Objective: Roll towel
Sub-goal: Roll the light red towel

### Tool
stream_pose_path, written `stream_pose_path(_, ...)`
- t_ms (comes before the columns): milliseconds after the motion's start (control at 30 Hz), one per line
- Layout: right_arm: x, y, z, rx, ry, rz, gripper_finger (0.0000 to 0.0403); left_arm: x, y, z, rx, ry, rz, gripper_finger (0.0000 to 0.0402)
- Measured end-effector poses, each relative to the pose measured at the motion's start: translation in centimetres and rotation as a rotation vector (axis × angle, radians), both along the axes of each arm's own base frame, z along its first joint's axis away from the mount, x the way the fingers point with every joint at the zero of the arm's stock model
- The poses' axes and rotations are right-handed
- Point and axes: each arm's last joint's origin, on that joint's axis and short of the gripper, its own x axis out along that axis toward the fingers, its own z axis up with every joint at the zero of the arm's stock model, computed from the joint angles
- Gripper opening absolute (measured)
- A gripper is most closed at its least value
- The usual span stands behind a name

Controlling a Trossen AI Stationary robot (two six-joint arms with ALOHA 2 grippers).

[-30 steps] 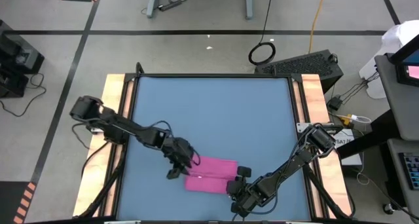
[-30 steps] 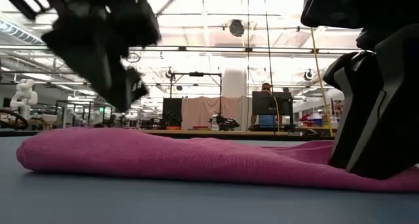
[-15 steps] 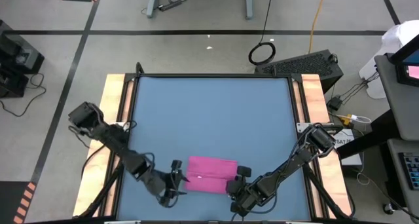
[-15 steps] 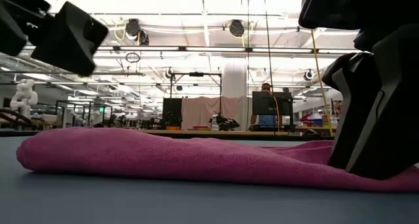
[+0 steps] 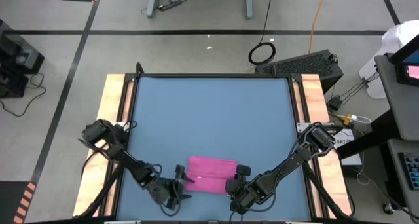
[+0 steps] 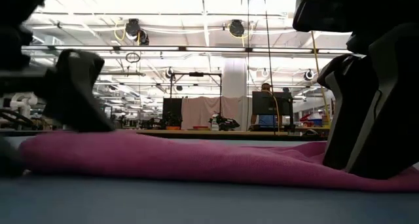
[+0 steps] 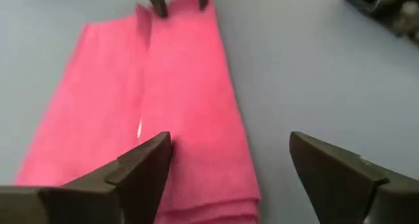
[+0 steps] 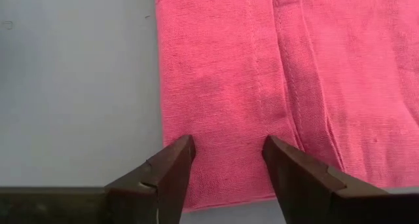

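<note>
Looking at your towel (image 5: 211, 174), it's folded flat near the bench's (image 5: 209, 112) front edge. Your left claw (image 5: 181, 185) sits wide open at the towel's left end, holding nothing. Your right claw (image 5: 237, 178) sits at its right end, fingers parted over the cloth's edge.

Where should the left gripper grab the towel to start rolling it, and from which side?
Judging by its pose, take the towel by its short left edge, coming in low from the left, where the open left gripper already faces it; the folded layers there offer a thick lip.

Magenta-pink towel (image 5: 211, 174), plain blue table (image 5: 209, 119), dark tools
</note>
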Motion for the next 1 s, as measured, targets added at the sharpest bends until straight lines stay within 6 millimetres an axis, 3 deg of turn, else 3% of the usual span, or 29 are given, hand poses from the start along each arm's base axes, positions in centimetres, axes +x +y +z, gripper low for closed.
stream_pose_path(267, 0.0, 0.0, 0.0, 0.001, 0.000, 0.000, 0.0194, 0.6, 0.5, -1.0, -0.057, 0.039, 0.032, 0.0275)
stream_pose_path(700, 0.0, 0.1, 0.0, 0.015, 0.010, 0.008, 0.0194, 1.2, 1.7, -1.4, -0.172, 0.127, 0.142, 0.0266)
stream_pose_path(833, 0.0, 0.1, 0.0, 0.008, 0.012, 0.026, 0.0194, 1.2, 1.9, -1.5, -0.180, 0.141, 0.155, 0.0224)
stream_pose_path(1000, 0.2, 0.4, 0.6, -0.016, -0.001, 0.026, 0.0194, 1.2, 2.1, -1.6, -0.186, 0.149, 0.172, 0.0131)
